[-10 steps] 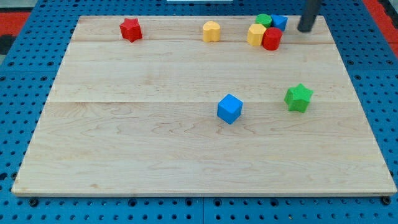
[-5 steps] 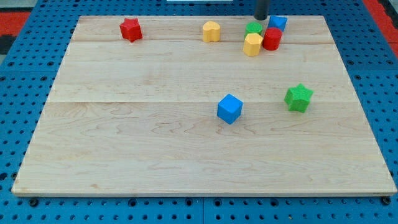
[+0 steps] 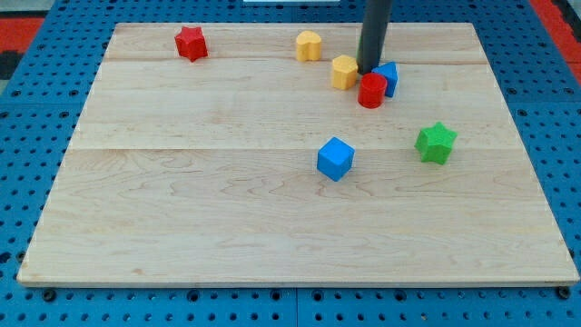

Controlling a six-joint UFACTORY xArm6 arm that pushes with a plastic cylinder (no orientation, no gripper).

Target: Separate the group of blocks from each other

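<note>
Tip [image 3: 367, 71] of dark rod, gripping nothing, sat near your board's top edge, wedged between yellow block [image 3: 344, 72], red cylinder [image 3: 371, 91], blue block [image 3: 388, 78].

The arm shows only as a straight dark rod [image 3: 375, 32] entering from the view's top edge, right of centre, and running almost vertically downward with a slight lean toward the view's left at its lower end. My tip [image 3: 368, 71] sits in the upper part of the view at table level. No joints, wrist or upper links of the arm are visible; the rod is cut off by the frame above.
</note>
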